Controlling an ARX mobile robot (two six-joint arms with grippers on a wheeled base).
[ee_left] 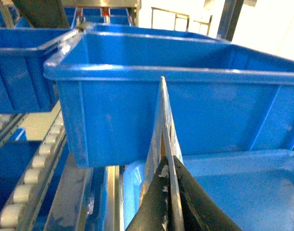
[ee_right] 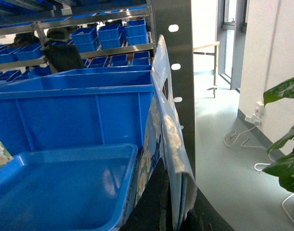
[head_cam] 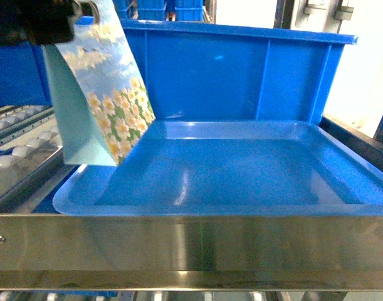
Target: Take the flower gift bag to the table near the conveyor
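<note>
Bag (head_cam: 106, 94) is hanging at upper left, my left fingers (ee_left: 154, 209) clamped on its edge, right ones likewise gripping another bag (ee_right: 168, 144); I'm lifting clear of tray (head_cam: 241, 207).

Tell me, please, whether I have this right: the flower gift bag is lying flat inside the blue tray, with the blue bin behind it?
Not quite. The flower gift bag is not lying flat in the tray: it hangs upright from the left pincer over the blue tray's left edge, as the head view shows. The blue bin is indeed behind it.
</note>
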